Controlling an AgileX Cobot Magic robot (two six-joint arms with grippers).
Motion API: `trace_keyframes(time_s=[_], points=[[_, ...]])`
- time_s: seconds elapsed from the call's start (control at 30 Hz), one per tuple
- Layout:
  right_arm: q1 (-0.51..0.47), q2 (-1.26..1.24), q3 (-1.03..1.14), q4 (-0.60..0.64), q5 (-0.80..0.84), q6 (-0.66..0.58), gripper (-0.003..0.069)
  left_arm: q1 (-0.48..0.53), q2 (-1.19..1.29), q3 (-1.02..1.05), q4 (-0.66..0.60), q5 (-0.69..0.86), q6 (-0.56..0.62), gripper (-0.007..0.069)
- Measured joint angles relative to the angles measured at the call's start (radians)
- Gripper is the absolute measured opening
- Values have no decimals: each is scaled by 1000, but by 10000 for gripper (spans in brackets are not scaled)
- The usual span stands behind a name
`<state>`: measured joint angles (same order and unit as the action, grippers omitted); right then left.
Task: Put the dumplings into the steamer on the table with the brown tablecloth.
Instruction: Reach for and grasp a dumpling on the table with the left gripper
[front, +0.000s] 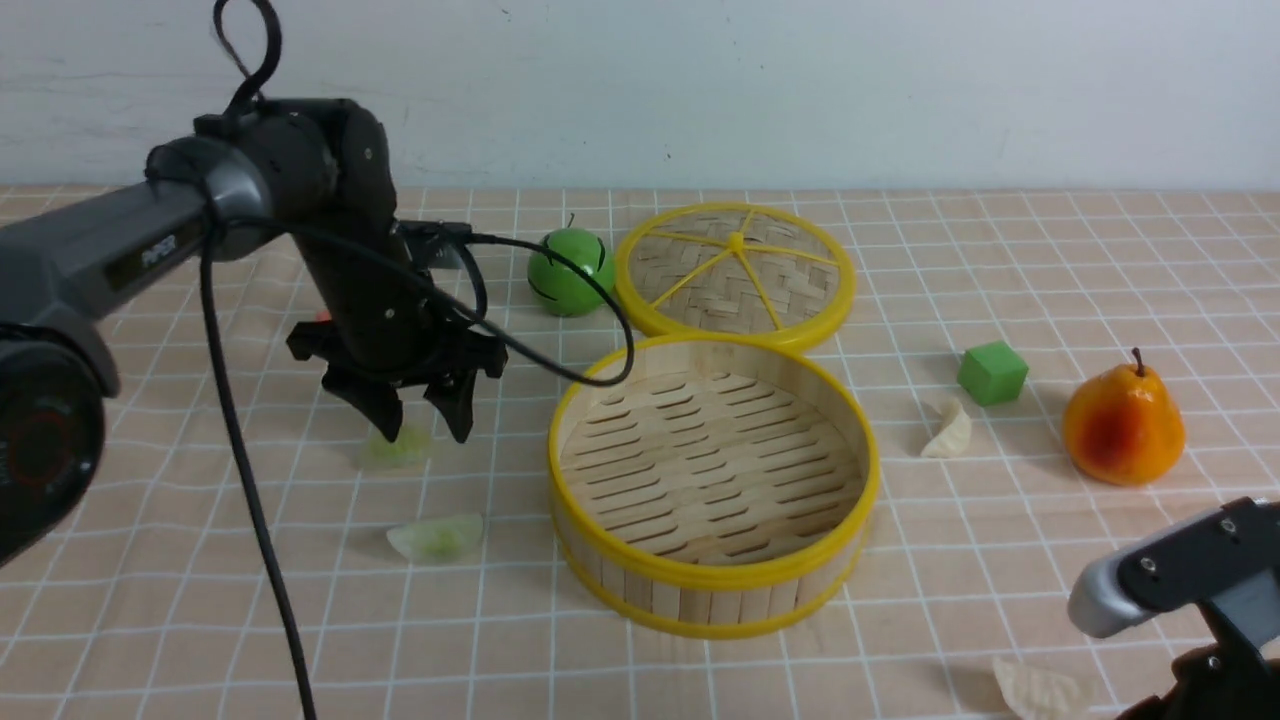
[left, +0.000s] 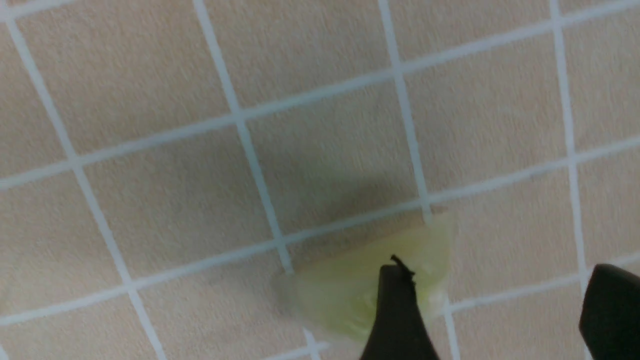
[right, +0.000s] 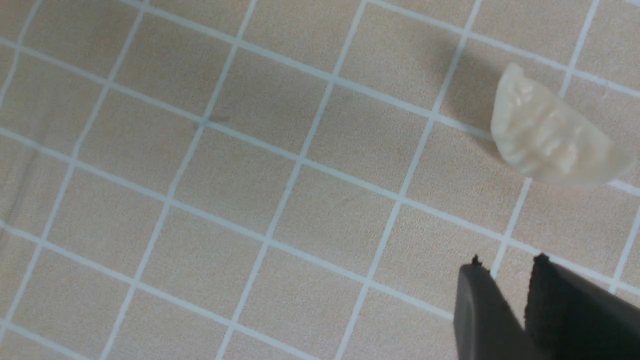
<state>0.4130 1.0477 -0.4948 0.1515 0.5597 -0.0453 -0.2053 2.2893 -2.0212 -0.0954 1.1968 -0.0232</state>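
Across the brown tablecloth (front: 1000, 250), peach-tan with a white grid, all four dumplings lie outside the steamer (front: 715, 572). It sits about mid-table, upright, slatted floor fully bare. Its flat woven lid (front: 735, 270) lies just behind it, rims touching or nearly so, and a green toy watermelon sits just beside the lid on the robot's left. Left of the steamer the left gripper (front: 425, 430) points down over the cloth, fingers spread apart, holding nothing. One pale green dumpling (front: 398, 448) lies right under it. In the left wrist view one fingertip (left: 395, 300) overlaps that dumpling while the other stands off over bare cloth, so it is not centred between the fingers. Cannot tell whether the tip touches it. The second green dumpling (front: 437, 537) lies nearer the robot, apart from the first, near the steamer's left wall but not touching. A black cable (front: 630, 350) from the left arm droops over the steamer's back-left rim. On the robot's right, one white dumpling (front: 948, 433) lies just beside a green cube (front: 992, 373), with an orange-yellow pear (front: 1123, 425) standing further right. The other white dumpling (front: 1035, 688) lies at the near edge, close to the right arm. Over bare cloth the right gripper (right: 507, 262) hovers, fingers drawn almost together with only a thin slit, gripping nothing; that dumpling sits near it, clear of the tips.
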Motion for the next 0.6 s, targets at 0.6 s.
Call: trace_keyframes(time_s=[0.6], points=[[0, 1, 0, -4, -44, -4, 157, 0, -4, -69, 84, 33, -6, 395]])
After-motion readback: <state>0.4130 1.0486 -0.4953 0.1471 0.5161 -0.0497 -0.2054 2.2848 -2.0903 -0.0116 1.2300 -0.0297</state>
